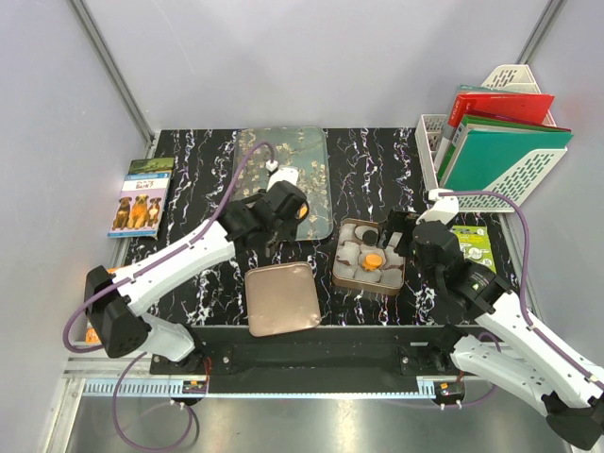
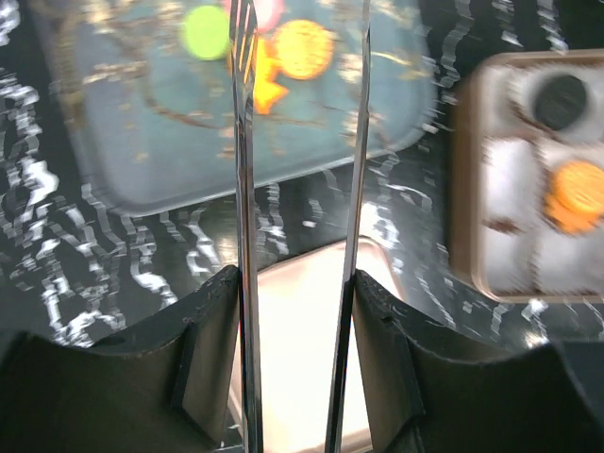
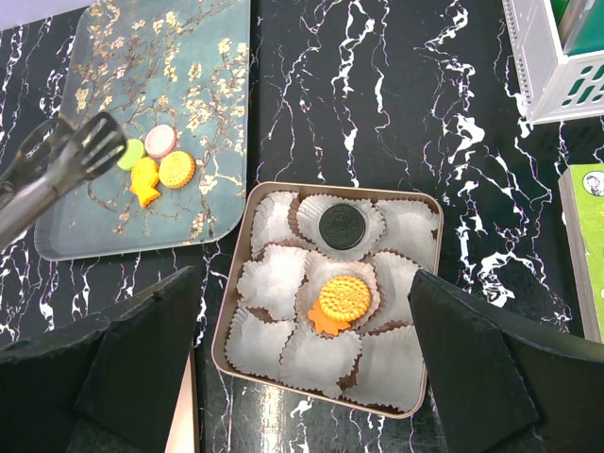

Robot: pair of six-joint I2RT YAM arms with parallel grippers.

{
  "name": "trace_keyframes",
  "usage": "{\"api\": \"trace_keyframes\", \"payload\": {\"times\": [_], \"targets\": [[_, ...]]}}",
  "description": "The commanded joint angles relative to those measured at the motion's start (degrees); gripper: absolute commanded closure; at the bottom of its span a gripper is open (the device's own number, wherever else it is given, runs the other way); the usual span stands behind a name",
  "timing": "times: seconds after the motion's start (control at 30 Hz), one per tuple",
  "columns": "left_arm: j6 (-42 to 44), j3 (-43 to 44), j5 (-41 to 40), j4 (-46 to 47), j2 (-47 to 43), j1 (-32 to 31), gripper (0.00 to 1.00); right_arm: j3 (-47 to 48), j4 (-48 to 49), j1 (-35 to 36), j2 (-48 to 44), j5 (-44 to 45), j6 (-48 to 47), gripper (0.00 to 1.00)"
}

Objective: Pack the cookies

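Four cookies lie on the floral tray (image 3: 113, 57): a green one (image 3: 130, 154), a pink one (image 3: 160, 140), a round orange one (image 3: 176, 169) and a fish-shaped orange one (image 3: 143, 181). My left gripper (image 2: 294, 283) holds metal tongs (image 3: 66, 160), whose parted tips hover just left of that cluster. The square tin (image 3: 226, 302) holds white paper cups, with a dark brown cookie (image 3: 340, 226) in a back cup. A round orange cookie (image 3: 344, 297) lies over another orange piece in the middle cup. My right gripper (image 3: 321, 377) hangs open above the tin's right side.
The rose-gold tin lid (image 1: 280, 298) lies flat left of the tin, near the front edge. A white file rack with books (image 1: 500, 132) stands at the back right. A dog booklet (image 1: 142, 196) lies at the left edge and a green packet (image 1: 472, 247) right of the tin.
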Motion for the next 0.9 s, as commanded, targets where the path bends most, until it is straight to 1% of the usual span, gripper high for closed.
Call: {"api": "trace_keyframes", "payload": {"times": [0.0,0.13,0.3,0.43,0.53,0.67,0.73,0.87], "targets": [[-0.51,-2.0,-0.97,1.31,-2.04,3.7,0.48,1.05,1.4,-0.05,-0.05,1.02,0.14,0.0],[-1.04,-3.58,0.0,1.83,-0.55,5.47,0.48,0.96,1.75,-0.05,0.57,0.75,0.14,0.0],[-1.57,-4.82,0.79,3.5,-0.11,5.56,0.49,0.96,1.84,0.03,0.74,0.58,-0.04,0.0],[-0.69,-4.12,2.9,5.08,-0.98,5.47,0.51,0.79,2.1,-0.05,1.36,0.14,0.14,0.0],[0.88,-2.02,3.69,5.96,-1.08,3.99,0.53,0.78,2.28,-0.05,2.5,0.14,-0.04,0.0],[6.06,2.56,1.58,5.88,1.64,-2.5,0.53,1.48,2.19,-0.05,4.69,0.49,-0.13,0.0],[7.56,5.36,1.76,5.7,3.22,-4.19,0.53,2.27,1.84,-0.05,5.48,1.28,-0.3,0.0],[9.59,8.62,7.63,5.7,5.25,-4.81,0.53,5.53,1.49,-0.05,6.63,3.73,-0.21,0.0]]}}
